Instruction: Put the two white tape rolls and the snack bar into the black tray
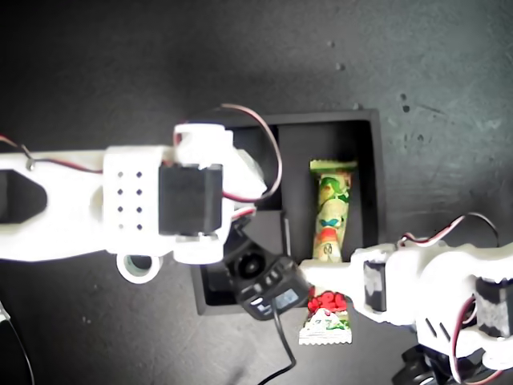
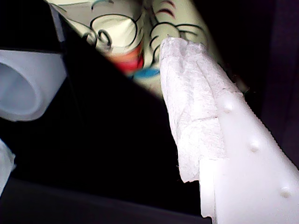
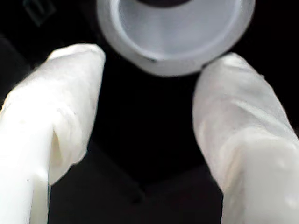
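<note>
The black tray (image 1: 373, 176) sits mid-worktop, and the snack bar (image 1: 330, 212) lies lengthwise in its long compartment, on the exterior view's right. The bar is not fully home: its near end rides over the tray wall and hangs outside. That is probably why my first tool (image 1: 321, 277) is at that end. Its padded finger (image 2: 196, 107) is close beside the wrapper and the other finger shows only as a sliver, well apart, so the tool is spread wide with nothing in it. My second tool (image 3: 147, 107) reaches over the small compartments with its fingers parted and holds nothing. One tape roll (image 3: 173, 65) lies just past its fingertips on black ground, most likely inside a small compartment, though the arm hides that spot in the exterior view. A white roll also shows past a dark wall in the first wrist view; I judge it to be the same one. The other tape roll (image 1: 124, 270) rests on the bare worktop, beside the tray's wall at the exterior view's left — not yet put away.
</note>
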Controlling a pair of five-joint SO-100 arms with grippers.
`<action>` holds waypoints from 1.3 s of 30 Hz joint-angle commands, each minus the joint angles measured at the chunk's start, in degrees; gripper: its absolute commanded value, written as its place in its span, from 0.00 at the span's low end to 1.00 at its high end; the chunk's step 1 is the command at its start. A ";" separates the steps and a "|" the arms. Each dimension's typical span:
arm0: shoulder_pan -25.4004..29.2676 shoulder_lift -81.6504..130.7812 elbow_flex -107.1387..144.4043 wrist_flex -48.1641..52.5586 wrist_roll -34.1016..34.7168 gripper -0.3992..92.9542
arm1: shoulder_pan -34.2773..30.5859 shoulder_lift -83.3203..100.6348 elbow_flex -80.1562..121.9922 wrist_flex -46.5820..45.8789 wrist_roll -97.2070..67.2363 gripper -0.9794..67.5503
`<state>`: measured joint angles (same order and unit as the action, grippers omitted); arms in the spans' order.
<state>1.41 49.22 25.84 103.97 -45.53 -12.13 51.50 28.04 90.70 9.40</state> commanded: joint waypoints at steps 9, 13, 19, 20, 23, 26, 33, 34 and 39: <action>0.97 33.75 13.10 1.14 -0.26 0.19 | 2.29 15.47 -4.13 12.57 2.64 0.32; 9.93 45.79 25.93 0.44 -8.70 0.15 | 5.45 28.21 3.69 12.48 17.84 0.14; 25.22 62.23 66.36 -21.18 -28.56 0.13 | 7.47 49.04 27.33 8.61 37.18 0.05; 26.72 64.78 73.12 -27.51 -30.32 0.12 | 7.82 52.91 32.87 5.80 38.50 0.05; 29.27 68.73 88.42 -42.01 -34.54 0.12 | 10.90 65.74 51.15 -2.90 42.63 0.04; 30.06 66.53 92.81 -49.04 -35.24 0.12 | 13.45 78.49 66.18 -9.14 45.79 0.02; 29.88 59.77 92.64 -51.42 -35.42 0.13 | 13.10 105.73 96.15 -20.74 52.29 0.01; 29.71 59.50 92.81 -51.59 -35.33 0.13 | 12.74 108.28 99.76 -22.15 53.26 0.01; 29.00 58.97 93.96 -52.12 -35.33 0.13 | 11.51 114.08 110.74 -27.25 55.63 0.01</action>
<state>30.94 108.19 119.71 52.56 -80.60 -0.18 162.69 135.18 66.09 63.81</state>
